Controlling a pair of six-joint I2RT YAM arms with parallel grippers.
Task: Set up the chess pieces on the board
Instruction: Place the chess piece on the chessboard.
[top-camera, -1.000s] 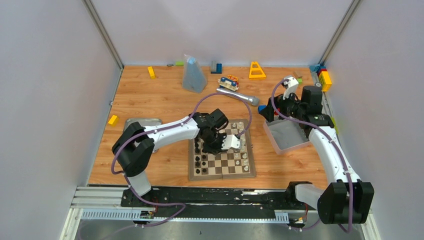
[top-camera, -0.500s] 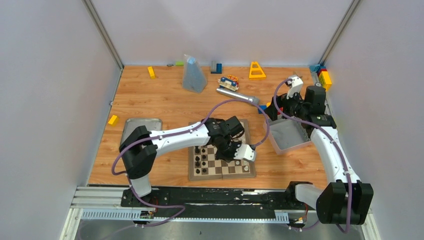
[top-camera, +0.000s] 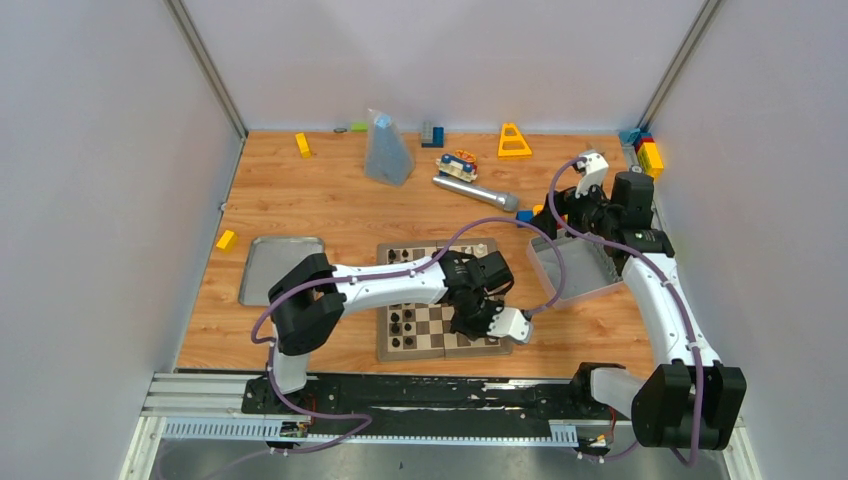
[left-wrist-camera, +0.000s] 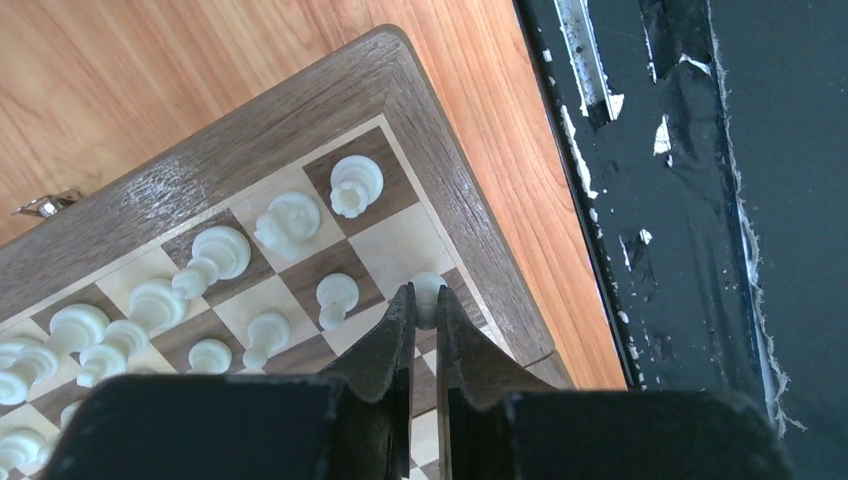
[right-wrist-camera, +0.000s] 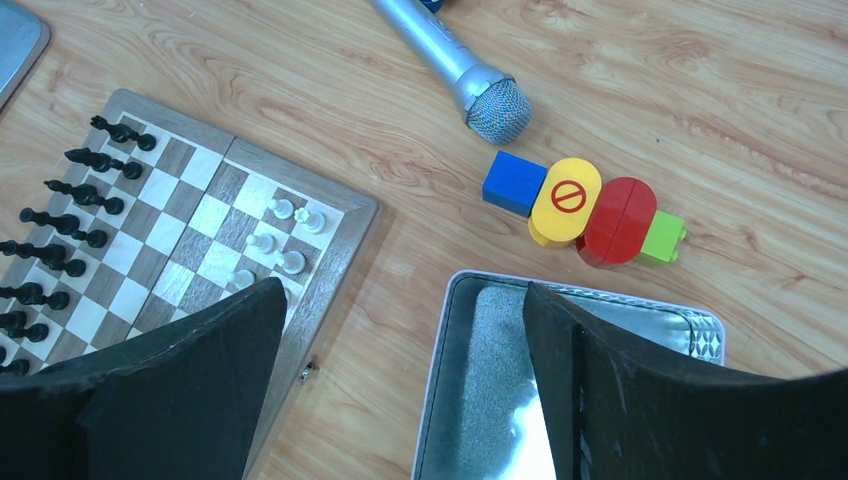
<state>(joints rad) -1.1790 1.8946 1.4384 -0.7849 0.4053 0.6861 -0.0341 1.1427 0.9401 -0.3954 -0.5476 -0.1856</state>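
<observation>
The wooden board (top-camera: 440, 345) lies at the table's front middle. My left gripper (left-wrist-camera: 424, 300) is shut on a small white chess piece (left-wrist-camera: 428, 290) over the board's near right corner (left-wrist-camera: 455, 215); in the top view it is at the board's front right (top-camera: 490, 322). Several white pieces (left-wrist-camera: 285, 220) stand on nearby squares. Black pieces (right-wrist-camera: 75, 200) line the board's left side. My right gripper (right-wrist-camera: 400, 330) is open and empty above the metal tin (right-wrist-camera: 480, 390), high at the back right (top-camera: 575, 195).
A flat metal lid (top-camera: 280, 268) lies left of the board. A silver microphone (top-camera: 475, 190), a yellow triangle (top-camera: 514, 141), a grey cone bag (top-camera: 386, 150) and coloured blocks (right-wrist-camera: 585, 205) lie behind. The black rail (left-wrist-camera: 680, 200) runs just past the board's front edge.
My left gripper has swung from the board's middle to its front right corner, uncovering the far rows. The right gripper moved slightly and has held still since.
</observation>
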